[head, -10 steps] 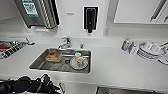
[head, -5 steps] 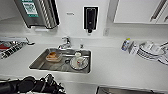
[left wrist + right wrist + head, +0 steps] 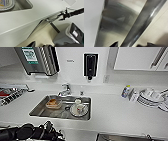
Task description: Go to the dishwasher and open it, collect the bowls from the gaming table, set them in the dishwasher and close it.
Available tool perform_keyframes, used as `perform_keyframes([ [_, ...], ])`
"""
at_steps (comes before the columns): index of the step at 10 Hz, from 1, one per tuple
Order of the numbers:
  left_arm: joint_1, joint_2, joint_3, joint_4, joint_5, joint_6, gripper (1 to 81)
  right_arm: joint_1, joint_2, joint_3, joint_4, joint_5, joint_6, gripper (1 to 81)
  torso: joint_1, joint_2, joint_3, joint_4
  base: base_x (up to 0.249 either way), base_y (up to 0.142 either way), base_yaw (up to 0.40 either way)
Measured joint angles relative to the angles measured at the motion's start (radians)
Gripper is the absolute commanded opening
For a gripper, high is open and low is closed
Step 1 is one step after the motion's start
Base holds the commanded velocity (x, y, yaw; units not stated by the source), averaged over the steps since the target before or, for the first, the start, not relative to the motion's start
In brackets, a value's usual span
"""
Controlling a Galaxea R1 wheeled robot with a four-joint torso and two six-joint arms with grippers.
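The dishwasher (image 3: pixel 117 137) shows as a strip of brushed steel under the counter edge at the lower right of the head view. In the left wrist view its door (image 3: pixel 41 26) leans out a little from under the counter, and my right gripper (image 3: pixel 61 16) sits at its bar handle (image 3: pixel 52 19). The right wrist view shows the steel front (image 3: pixel 115 25) close up, with my right gripper (image 3: pixel 132 44) open around the handle (image 3: pixel 142 21). My left arm (image 3: pixel 27 132) hangs low in front of the counter. The bowls and the gaming table are out of view.
A steel sink (image 3: pixel 37 112) holds an orange-brown dish (image 3: pixel 53 103) and a plate with a cup (image 3: pixel 79 109). Stacked white plates (image 3: pixel 150 98) stand at the right, a dish rack (image 3: pixel 10 95) at the left. A white counter (image 3: pixel 120 113) runs across.
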Motion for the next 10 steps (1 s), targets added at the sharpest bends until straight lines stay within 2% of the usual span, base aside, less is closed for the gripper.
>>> perform_keyframes([
  [3, 0.000, -0.009, 0.001, 0.000, 0.000, 0.000, 81.1, -0.008, 0.057, -0.076, 0.001, 0.004, 0.002, 81.1, 0.000, 0.000, 0.000, 0.000, 0.000, 0.000, 0.000],
  [7, 0.000, -0.009, 0.001, 0.000, 0.000, 0.001, 81.1, -0.038, 0.083, -0.103, 0.005, 0.073, 0.008, 81.1, 0.000, 0.000, 0.000, 0.000, 0.000, 0.000, 0.000],
  [10, 0.045, 0.000, -0.006, 0.002, -0.011, 0.009, 81.1, -0.073, 0.085, -0.103, -0.001, 0.131, 0.008, 81.1, 0.000, 0.000, 0.000, 0.000, 0.000, 0.000, 0.000],
])
